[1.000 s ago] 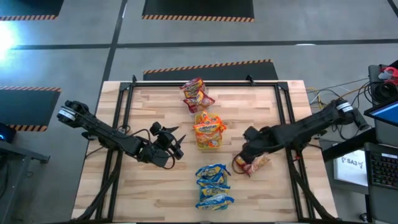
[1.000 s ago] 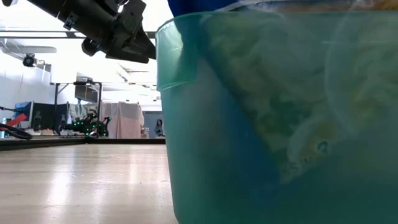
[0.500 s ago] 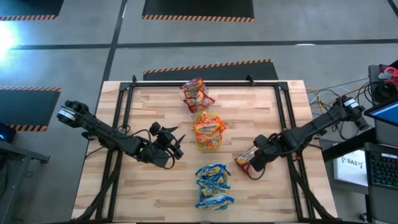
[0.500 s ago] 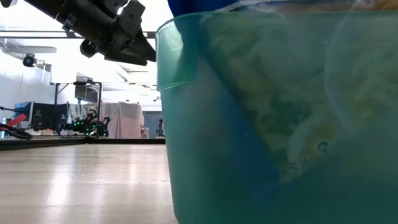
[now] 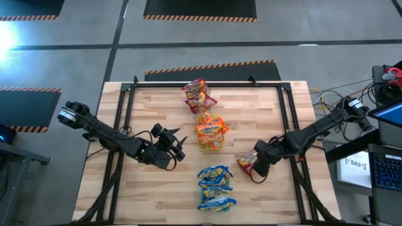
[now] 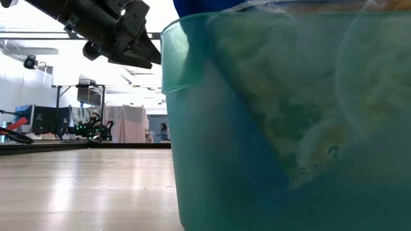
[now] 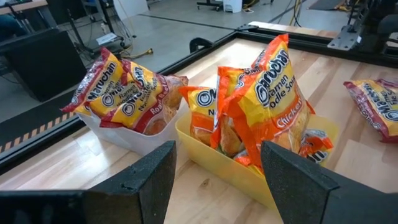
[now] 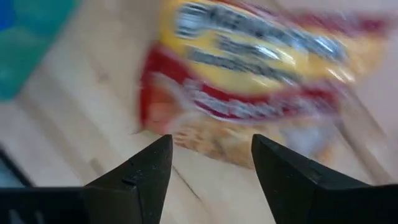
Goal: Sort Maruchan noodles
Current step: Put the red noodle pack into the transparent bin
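Widening right end effector (image 5: 257, 164) fingers, backed off red packet (image 5: 247, 161).

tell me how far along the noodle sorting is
Mostly done: red packets fill the clear tray, orange packets the yellow tray, blue packets the green one. One loose red packet lies on the table, under the open right gripper. The left gripper waits open.

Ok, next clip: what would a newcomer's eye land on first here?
Probably the column of bright packets down the table's middle: red packets at the far edge, orange packets in the centre, blue packets nearest. Next, the lone red packet lying on bare wood right of that column, with the right end effector open just over it. The left end effector waits open, left of the orange packets.
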Robot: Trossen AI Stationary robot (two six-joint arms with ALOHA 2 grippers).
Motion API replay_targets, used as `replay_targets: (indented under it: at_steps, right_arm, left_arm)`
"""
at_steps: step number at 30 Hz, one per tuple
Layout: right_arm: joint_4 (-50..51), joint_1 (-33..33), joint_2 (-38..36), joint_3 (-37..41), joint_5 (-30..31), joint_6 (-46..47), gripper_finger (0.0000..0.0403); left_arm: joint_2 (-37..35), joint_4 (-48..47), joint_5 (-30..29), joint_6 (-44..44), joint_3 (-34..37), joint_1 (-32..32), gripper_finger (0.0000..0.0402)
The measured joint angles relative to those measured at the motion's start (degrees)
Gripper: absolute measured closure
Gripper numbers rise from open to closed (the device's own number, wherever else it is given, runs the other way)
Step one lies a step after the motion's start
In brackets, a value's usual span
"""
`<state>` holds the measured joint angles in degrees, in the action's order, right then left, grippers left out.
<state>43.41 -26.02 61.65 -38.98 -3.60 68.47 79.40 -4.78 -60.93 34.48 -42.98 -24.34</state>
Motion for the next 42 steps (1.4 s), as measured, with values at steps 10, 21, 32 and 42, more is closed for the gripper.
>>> replay_targets:
  at_steps: [10,21,32,42]
  right_arm:
    - [-1.95,-0.77,5.49,-1.27,2.27,-30.92,0.0216]
    - [-1.79,0.2,12.31,-1.46,20.03,-46.22,0.0223]
    - [-2.05,17.26,12.44,-1.33,21.86,-46.02,0.0223]
    - [-7.6,31.28,12.44,-1.58,21.65,-55.08,0.0223]
  left_arm:
    - [0.0,-0.21,0.04,0.58,0.04,0.0,0.0184]
    - [0.02,-0.61,0.04,0.79,0.07,0.0,0.0184]
    - [1.55,-1.37,0.06,0.63,0.07,0.07,0.0184]
    - [1.53,-1.31,-0.02,0.59,0.07,0.07,0.0184]
